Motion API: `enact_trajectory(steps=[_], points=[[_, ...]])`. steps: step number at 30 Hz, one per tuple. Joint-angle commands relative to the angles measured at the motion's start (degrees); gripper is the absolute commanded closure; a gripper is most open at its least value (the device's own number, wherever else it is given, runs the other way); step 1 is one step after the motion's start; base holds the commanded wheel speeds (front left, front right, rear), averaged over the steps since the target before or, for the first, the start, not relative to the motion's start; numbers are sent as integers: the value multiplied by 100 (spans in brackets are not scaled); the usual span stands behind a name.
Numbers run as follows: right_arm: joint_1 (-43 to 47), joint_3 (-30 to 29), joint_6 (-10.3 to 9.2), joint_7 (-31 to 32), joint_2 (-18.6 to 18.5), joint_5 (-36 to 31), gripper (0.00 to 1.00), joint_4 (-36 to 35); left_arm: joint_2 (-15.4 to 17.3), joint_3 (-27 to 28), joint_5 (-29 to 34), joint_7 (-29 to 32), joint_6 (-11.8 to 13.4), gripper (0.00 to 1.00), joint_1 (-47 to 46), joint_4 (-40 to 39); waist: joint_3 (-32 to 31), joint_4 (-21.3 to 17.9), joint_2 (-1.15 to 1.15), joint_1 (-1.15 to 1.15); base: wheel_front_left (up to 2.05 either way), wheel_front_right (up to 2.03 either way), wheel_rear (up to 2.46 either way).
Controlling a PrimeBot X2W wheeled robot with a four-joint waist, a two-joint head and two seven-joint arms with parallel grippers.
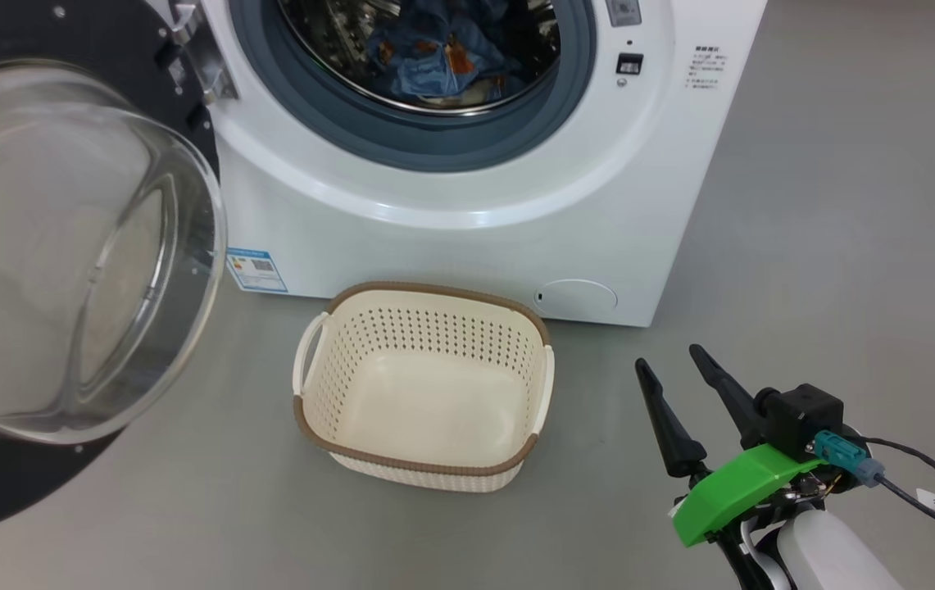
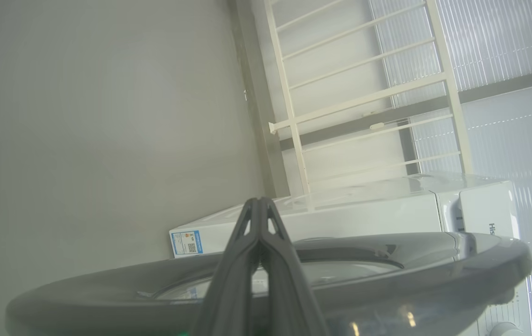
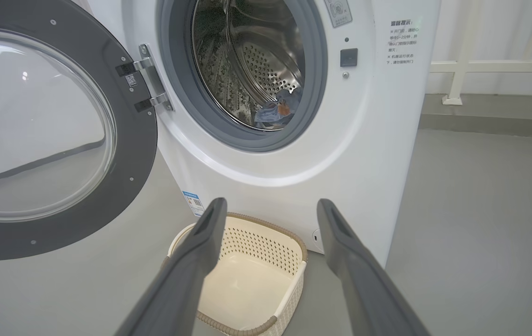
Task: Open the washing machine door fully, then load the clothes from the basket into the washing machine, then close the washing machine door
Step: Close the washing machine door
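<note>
Two grippers: my left gripper (image 2: 259, 205) and my right gripper (image 1: 668, 358), taken one view at a time.
Head view, machine: the white washing machine (image 1: 467, 238) stands on the grey floor (image 1: 828, 246) with its round mouth uncovered.
Head view, door: the washing machine door (image 1: 65, 254) hangs wide open at my left, its glass bowl bulging toward me.
Head view, clothes: the clothes (image 1: 442, 57) lie inside the drum (image 1: 328, 49), blue fabric with orange-brown print.
Head view, basket: the basket (image 1: 426, 288) sits upright on the floor just before the machine's front, its pale bottom in plain sight.
Head view, right gripper: it is to the right of the basket and apart from it, fingers spread with nothing between them.
Left wrist view, left gripper: my fingers are pressed tip to tip and hold nothing. They rise in front of the door's dark rim, and I cannot tell whether they touch it.
Left wrist view, surroundings: the machine's blue label (image 2: 186, 242) shows past the door, and a white railing (image 2: 363, 100) stands behind the machine.
Right wrist view, right gripper: my fingers stand wide apart and hold nothing. The basket is below, between them, and the machine's mouth is beyond.
Right wrist view, clothes: a small blue bundle lies low in the drum, just behind the grey gasket (image 3: 175, 93).
Right wrist view, door: it is open at this view's left, held to the machine's front by its hinge (image 3: 151, 79).
</note>
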Motion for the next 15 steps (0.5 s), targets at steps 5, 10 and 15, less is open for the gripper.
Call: enact_trajectory(steps=[5,10,15], points=[[21,170,42,-202,69,225,0,47,-13,-195,-133,901,-38,100,350,-488,-300,148,0,0,0,0,0],[35,236,42,-303,76,363,0,182,-171,-311,-218,1434,-38,100,605,-925,-462,214,0,0,0,0,0],[47,301,42,-397,76,498,0,287,-434,-256,-480,1852,-38,100,853,-1427,-588,207,0,0,0,0,0]])
